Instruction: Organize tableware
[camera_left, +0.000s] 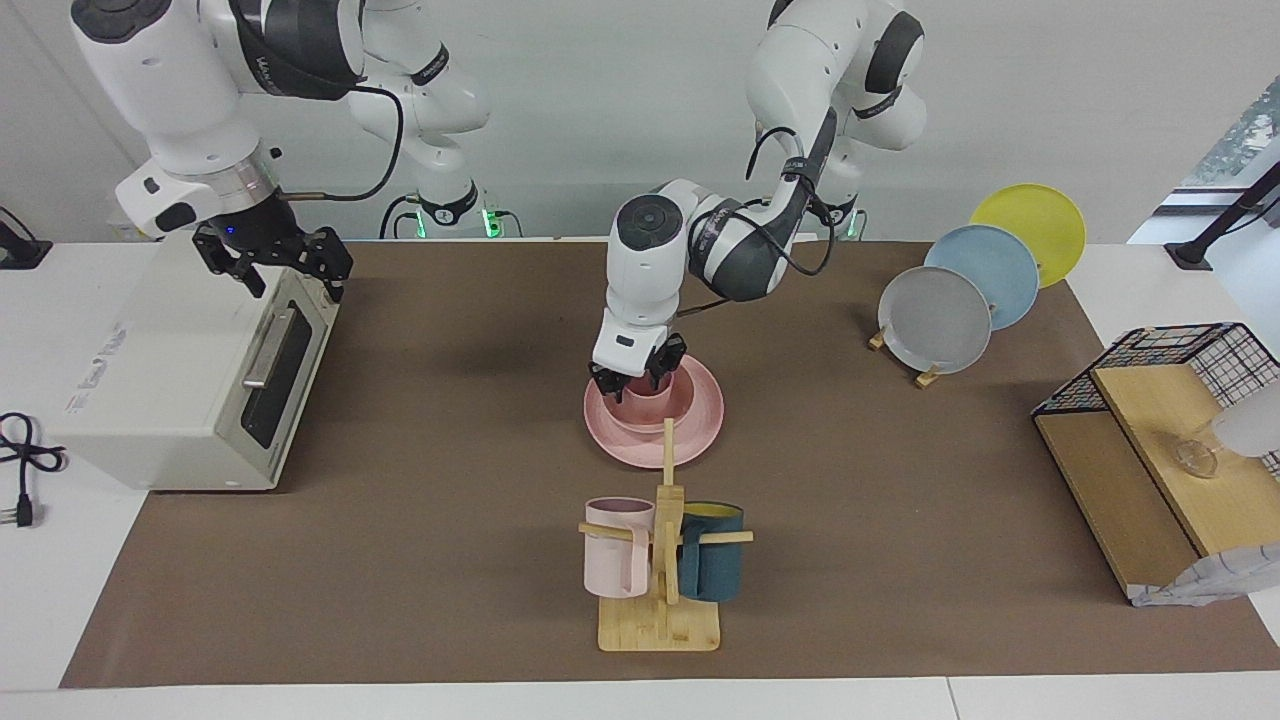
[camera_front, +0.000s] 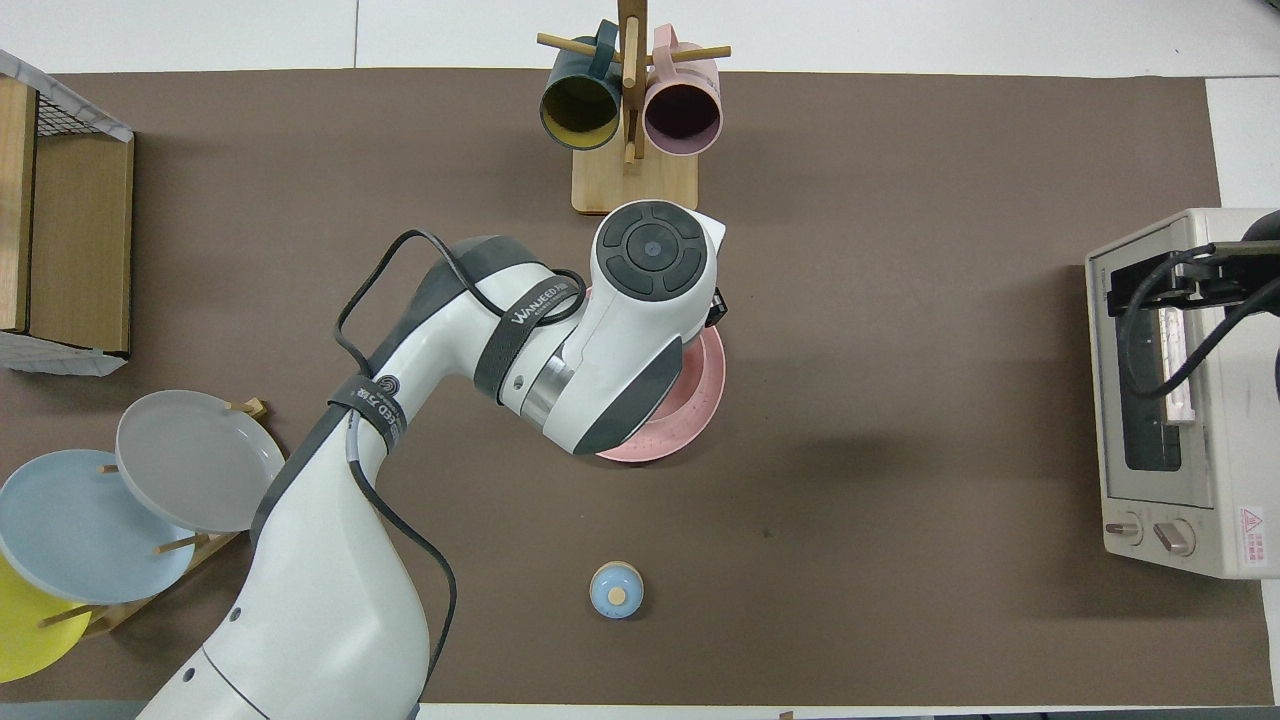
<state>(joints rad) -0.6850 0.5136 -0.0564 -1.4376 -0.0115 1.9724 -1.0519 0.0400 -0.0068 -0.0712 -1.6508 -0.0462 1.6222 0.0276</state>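
The salmon-pink plate (camera_left: 702, 415) lies at the middle of the table. The pink bowl (camera_left: 655, 410) sits on it, and the pink cup (camera_left: 652, 388) stands in the bowl. My left gripper (camera_left: 637, 372) is low over the cup, open, with one finger on each side of its rim. In the overhead view the left arm hides the cup and bowl, and only the plate's edge (camera_front: 700, 405) shows. My right gripper (camera_left: 290, 268) waits, open and empty, over the toaster oven (camera_left: 180, 380).
A wooden mug rack (camera_left: 660, 610) with a pale-pink and a dark-teal mug stands farther from the robots than the plate. Upright grey, blue and yellow plates (camera_left: 935, 318) and a wire-and-wood shelf (camera_left: 1150, 440) are toward the left arm's end. A small blue knob (camera_front: 616, 589) lies nearer to the robots.
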